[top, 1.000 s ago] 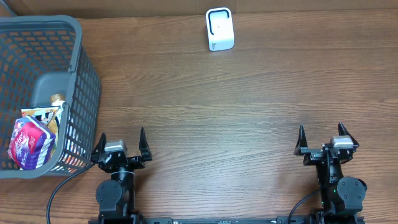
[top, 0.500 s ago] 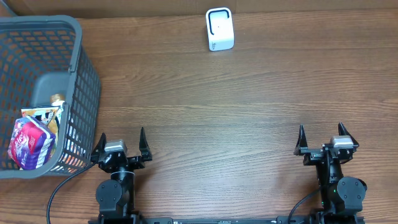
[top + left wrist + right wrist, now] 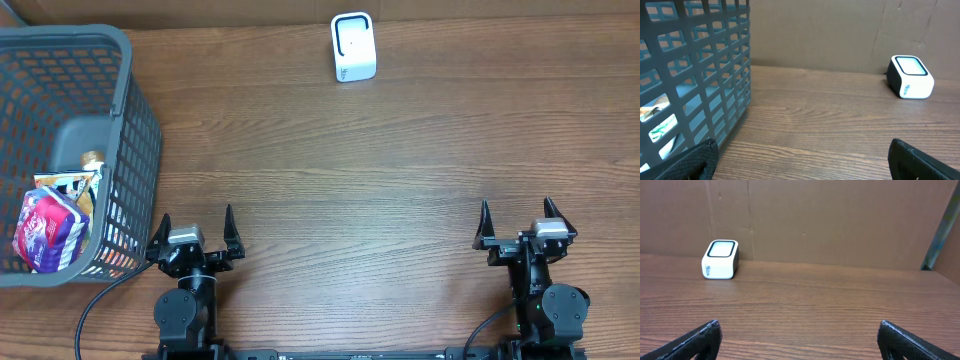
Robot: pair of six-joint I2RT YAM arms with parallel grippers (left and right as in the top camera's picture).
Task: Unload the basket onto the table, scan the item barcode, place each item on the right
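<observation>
Shows left gripper [image 3: 196,222] and right gripper [image 3: 517,212] parked at the near edge of the table [image 3: 360,170], both spread to the full and holding nothing, probably a ready pose ahead of a first reach. Finds the goods for scanning lying in the basket [image 3: 128,75] at far left, just beside the left gripper: a red and purple pack [image 3: 48,232] nearest, a yellow-edged packet [image 3: 66,186] behind it, no barcode legible. Places the scanner [image 3: 353,47] well apart at the far edge, window tilted up towards the arms, likely so a held item can be shown to it. Puts the left arm nearest the basket, hence the likely one to pick; leaves picking and scanning not yet begun
</observation>
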